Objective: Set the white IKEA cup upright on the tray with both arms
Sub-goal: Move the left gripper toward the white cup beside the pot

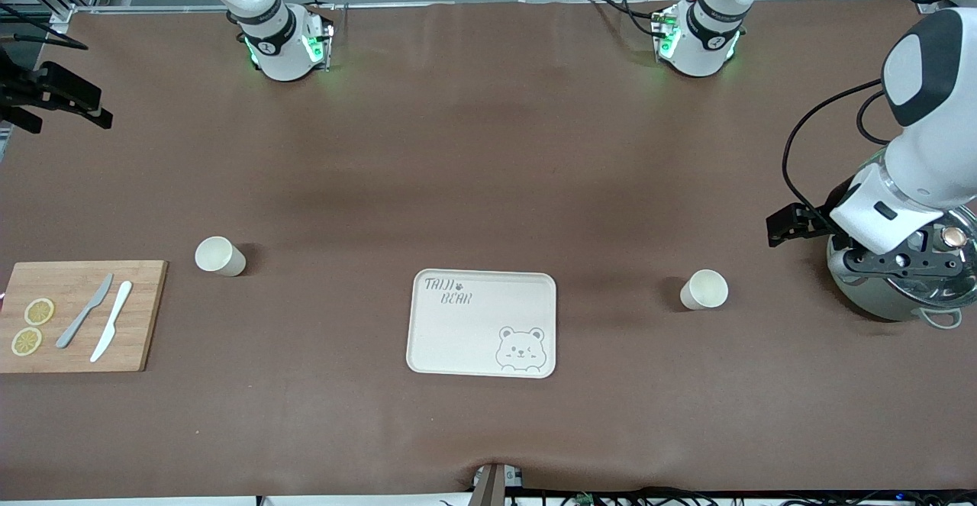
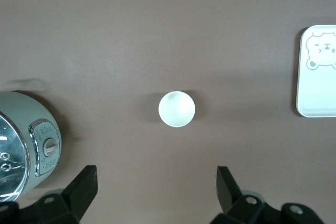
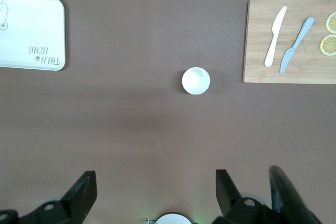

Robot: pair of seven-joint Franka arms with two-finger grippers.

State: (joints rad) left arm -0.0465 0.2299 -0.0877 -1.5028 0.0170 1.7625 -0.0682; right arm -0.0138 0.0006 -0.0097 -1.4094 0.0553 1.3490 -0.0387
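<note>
Nothing has been grasped yet; the approach is judged to be the step in hand. The tray lies bare mid-worktop, between two upright cups: one under the left end effector, one under the right end effector. Both are spread wide, empty. A descent onto each cup is called for next. Only fingertips are seen in the wrist views; the right arm is mostly cut off in the front view.
</note>
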